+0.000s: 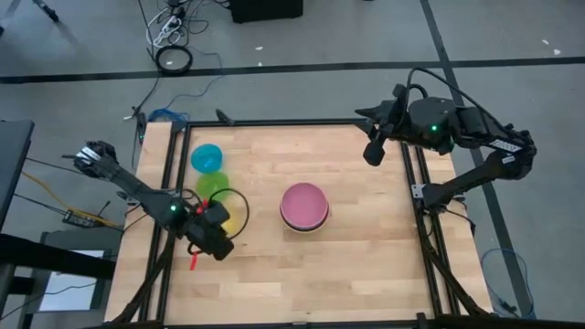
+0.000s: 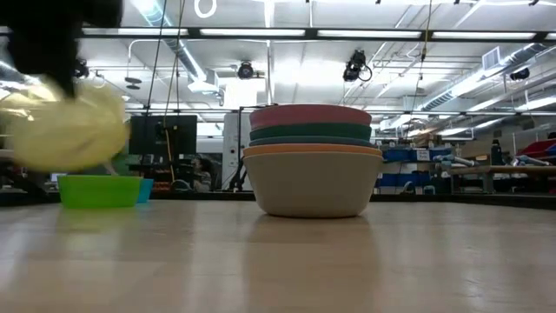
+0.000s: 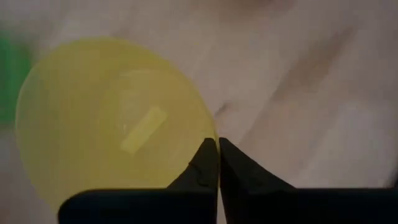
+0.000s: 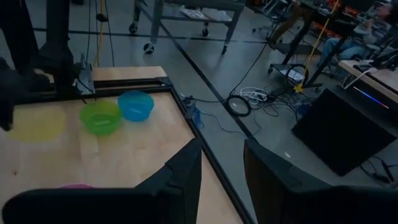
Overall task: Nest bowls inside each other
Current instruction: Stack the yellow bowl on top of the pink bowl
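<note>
We see the left gripper (image 3: pixel 218 163) low over the left part of the wooden surface (image 1: pixel 366 265), jaws clenched on the rim of the yellow bowl (image 3: pixel 112 118); in the left wrist view the two dark tips pinch that rim with almost no gap. In the low view the yellow bowl (image 2: pixel 65 130) hangs tilted and clear of the surface, with the dark gripper above it at the frame's upper left. From above, the yellow bowl (image 1: pixel 236 215) shows only partly under the left gripper (image 1: pixel 212 233). Just past it sits the lime green bowl (image 1: pixel 212 186), upright on the surface, and beyond that the cyan bowl (image 1: pixel 207 157), near the far left corner; the two look touching or nearly so, we can't tell which. Middle of the surface: a nested stack (image 2: pixel 310 161), pale grey bowl (image 2: pixel 310 187) at the bottom, then orange, blue and dark green rims, pink bowl (image 1: pixel 303 205) on top. The right gripper (image 4: pixel 221 171) is parked up off the far right edge of the surface, well apart from all the bowls, jaws partly spread and holding nothing. Past the surface we see grey floor (image 1: pixel 82 41) with cables (image 1: pixel 172 37).
</note>
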Controlling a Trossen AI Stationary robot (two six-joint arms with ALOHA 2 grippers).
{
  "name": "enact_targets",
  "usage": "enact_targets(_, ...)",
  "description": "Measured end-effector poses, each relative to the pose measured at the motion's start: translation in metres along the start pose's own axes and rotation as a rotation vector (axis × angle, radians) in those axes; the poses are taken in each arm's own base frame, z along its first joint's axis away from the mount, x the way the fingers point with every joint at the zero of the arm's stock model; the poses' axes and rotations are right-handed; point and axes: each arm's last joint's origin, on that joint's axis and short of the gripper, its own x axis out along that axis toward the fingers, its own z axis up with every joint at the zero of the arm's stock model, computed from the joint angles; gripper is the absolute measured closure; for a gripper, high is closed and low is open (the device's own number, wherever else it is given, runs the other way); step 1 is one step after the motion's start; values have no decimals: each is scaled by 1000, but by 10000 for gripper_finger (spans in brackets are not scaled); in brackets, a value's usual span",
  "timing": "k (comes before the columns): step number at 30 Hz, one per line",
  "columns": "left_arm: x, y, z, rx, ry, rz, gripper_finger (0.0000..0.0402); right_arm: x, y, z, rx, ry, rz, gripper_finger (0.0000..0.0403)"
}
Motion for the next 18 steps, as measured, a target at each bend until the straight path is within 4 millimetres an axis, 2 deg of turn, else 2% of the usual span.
enact_targets(5, -45, -30, 43, 138, -237, -73, 399, 0, 0, 0, 1, 0, 0, 296)
enact_targets(8, -57, -42, 75, 220, -338, -71, 399, 0, 0, 0, 2, -1, 0, 296)
enact_targets(11, -47, -52, 109, 289, -357, -103, 400, 0, 0, 1, 8, -10, 0, 296)
enact_targets(18, 7, -72, 161, 424, -227, -115, 400, 0, 0, 1, 6, -8, 3, 297)
